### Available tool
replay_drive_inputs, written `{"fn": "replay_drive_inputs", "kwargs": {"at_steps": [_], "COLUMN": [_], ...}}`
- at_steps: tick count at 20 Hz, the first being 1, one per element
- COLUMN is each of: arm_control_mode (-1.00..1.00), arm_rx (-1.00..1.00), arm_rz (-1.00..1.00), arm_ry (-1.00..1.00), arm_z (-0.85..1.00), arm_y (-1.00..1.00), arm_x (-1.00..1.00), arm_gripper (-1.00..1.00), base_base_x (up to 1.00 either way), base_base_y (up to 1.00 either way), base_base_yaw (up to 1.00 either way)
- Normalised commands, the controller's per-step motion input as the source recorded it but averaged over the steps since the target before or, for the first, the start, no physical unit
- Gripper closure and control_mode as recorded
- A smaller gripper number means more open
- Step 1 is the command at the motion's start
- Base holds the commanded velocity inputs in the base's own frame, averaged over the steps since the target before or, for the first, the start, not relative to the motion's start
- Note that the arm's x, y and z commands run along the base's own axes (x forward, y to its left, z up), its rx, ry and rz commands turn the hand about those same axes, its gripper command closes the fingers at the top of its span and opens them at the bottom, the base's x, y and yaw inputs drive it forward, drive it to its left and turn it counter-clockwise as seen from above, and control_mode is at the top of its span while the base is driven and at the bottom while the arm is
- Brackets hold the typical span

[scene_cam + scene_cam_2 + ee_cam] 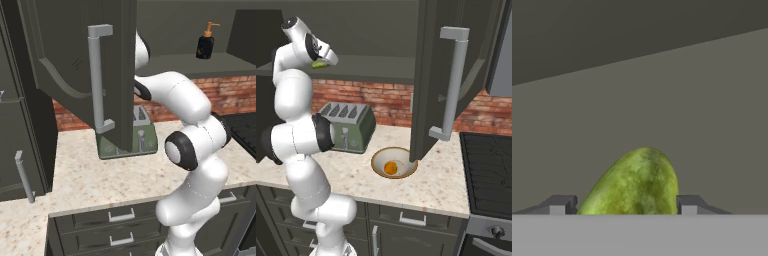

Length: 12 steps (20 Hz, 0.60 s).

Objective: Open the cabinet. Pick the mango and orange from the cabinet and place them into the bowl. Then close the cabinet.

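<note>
Left base view sits behind the arm [192,145] on its left, looking fwd and down over the counter [100,185]; open cabinet door [85,70] hangs v. close to the lens. Right base view looks from behind on the right, same counter [441,185], about as far off, w/ the other door [456,75] in front. Both share the toaster [137,137] [348,127] and brick wall [230,92] [381,100]. Hand view looks along the gripper [627,205] into the cabinet, right up against the mango [634,182], grey cabinet panels behind.
</note>
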Motion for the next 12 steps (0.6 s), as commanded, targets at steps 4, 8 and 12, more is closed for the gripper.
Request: {"fn": "replay_drive_inputs", "kwargs": {"at_steps": [4,8,12], "arm_control_mode": [-1.00,-1.00,-1.00], "arm_rx": [0.00,0.00,0.00], "arm_rz": [0.00,0.00,0.00], "arm_ry": [0.00,0.00,0.00], "arm_z": [0.01,0.08,0.14], "arm_y": [-0.12,-0.21,-0.25], "arm_x": [-0.53,-0.55,-0.64], "arm_gripper": [1.00,1.00,1.00], "base_base_x": [0.00,0.00,0.00], "base_base_y": [0.00,0.00,0.00], "base_base_yaw": [0.00,0.00,0.00]}}
